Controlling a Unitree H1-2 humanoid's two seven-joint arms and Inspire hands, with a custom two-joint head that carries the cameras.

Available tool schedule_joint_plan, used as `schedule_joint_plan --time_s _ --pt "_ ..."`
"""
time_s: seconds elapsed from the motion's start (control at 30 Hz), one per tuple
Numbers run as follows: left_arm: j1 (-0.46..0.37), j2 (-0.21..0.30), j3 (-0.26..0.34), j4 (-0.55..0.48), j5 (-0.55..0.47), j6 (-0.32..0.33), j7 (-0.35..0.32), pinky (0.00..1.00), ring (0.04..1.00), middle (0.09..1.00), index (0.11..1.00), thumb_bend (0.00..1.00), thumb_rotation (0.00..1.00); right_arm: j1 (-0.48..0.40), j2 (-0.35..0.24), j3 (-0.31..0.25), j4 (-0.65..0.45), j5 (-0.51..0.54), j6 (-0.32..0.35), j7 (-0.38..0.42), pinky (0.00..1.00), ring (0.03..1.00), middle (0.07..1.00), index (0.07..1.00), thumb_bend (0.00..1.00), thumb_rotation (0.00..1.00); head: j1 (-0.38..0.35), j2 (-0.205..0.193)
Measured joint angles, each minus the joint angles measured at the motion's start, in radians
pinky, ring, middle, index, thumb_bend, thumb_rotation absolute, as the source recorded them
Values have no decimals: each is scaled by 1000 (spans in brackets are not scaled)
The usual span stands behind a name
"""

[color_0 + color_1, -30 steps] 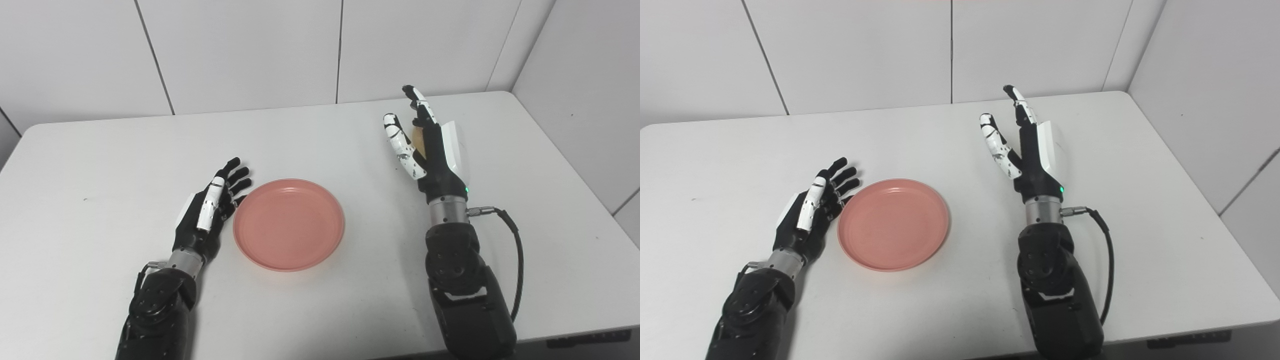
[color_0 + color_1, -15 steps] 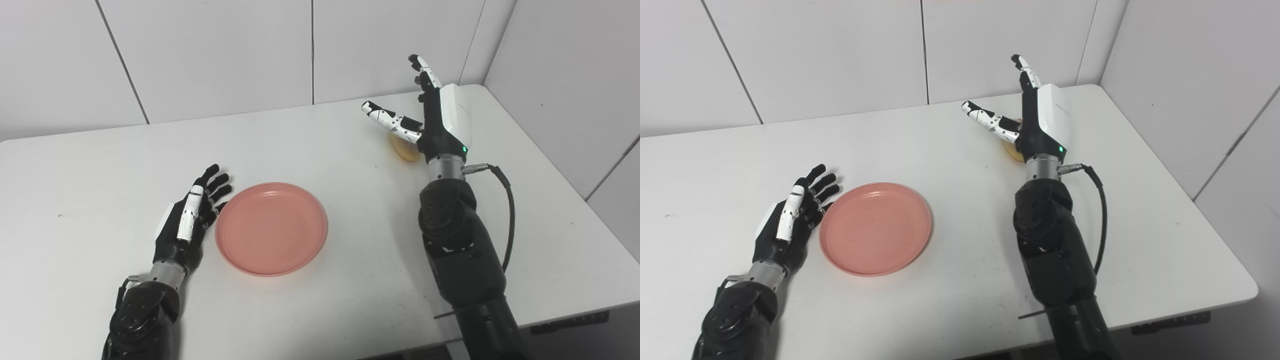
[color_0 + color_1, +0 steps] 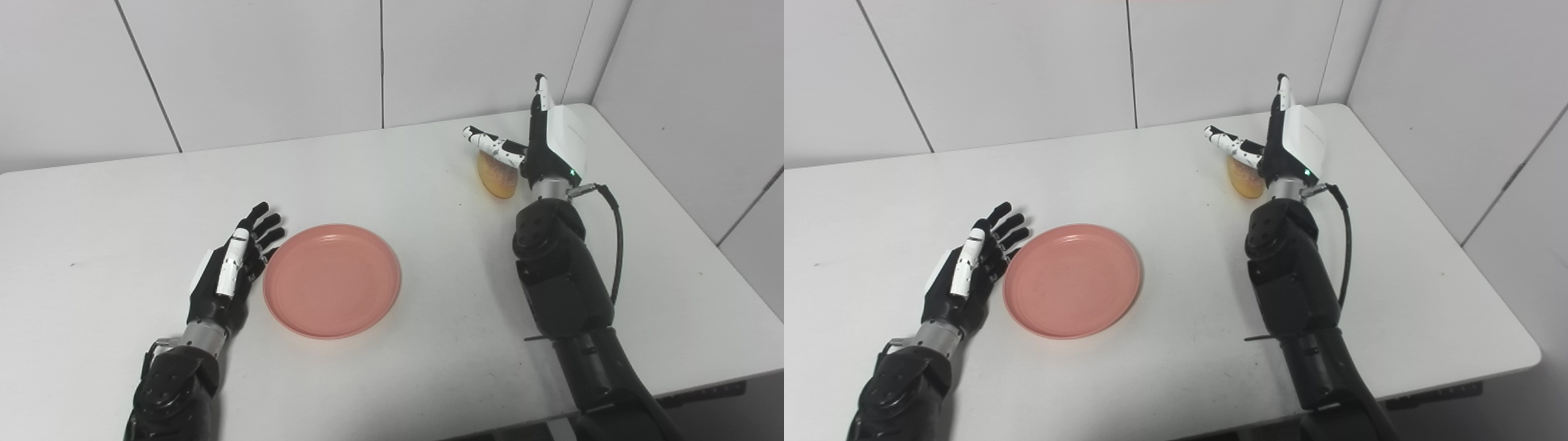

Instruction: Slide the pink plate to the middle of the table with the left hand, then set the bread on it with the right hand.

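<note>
Desk (image 3: 429,202) first: a white top running back to a tiled wall, carrying everything else. Both arms rise from the near edge. Next in size, the pink plate (image 3: 332,280) lies flat near the middle, a little left of centre, with nothing on it. The left robot hand (image 3: 236,269) rests just beside the plate's left rim, fingers spread and straight, holding nothing; whether the fingertips touch the rim cannot be told. The right robot hand (image 3: 539,147) stands far back on the right, fingers pointing up, thumb splayed leftward, wide open and empty. Smallest, the bread (image 3: 497,174), a golden oval, lies on the desk just left of that palm, under the thumb, its long axis running away from the robot. By my reading the plate step looks done; the right robot hand, far nearer, must sweep left and close round the bread.
</note>
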Motion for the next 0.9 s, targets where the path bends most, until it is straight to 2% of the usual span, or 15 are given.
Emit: schedule_joint_plan --time_s 0.27,0.33,0.43,0.6,0.9 --pt "1 2 1 -10 0 13 -1 885 886 897 893 347 1000 -28 -14 -4 113 16 1 -13 853 995 1000 1000 949 595 2 9" --pt "1 2 1 -10 0 14 -1 886 887 899 895 351 1000 -33 -14 -3 144 11 1 -16 940 1000 1000 1000 958 634 2 9" --pt "1 2 1 -11 0 15 -1 888 889 900 897 354 1000 -44 -15 -1 185 -23 1 -15 980 1000 1000 1000 961 650 2 11" --pt "1 5 0 -13 0 16 -6 888 890 900 897 354 1000 -71 -15 -9 243 -52 1 -15 985 1000 1000 1000 979 624 3 17" --pt "1 9 1 -14 -1 19 -10 887 888 897 893 360 1000 -74 5 -26 267 -80 1 5 952 993 1000 997 996 619 3 20"
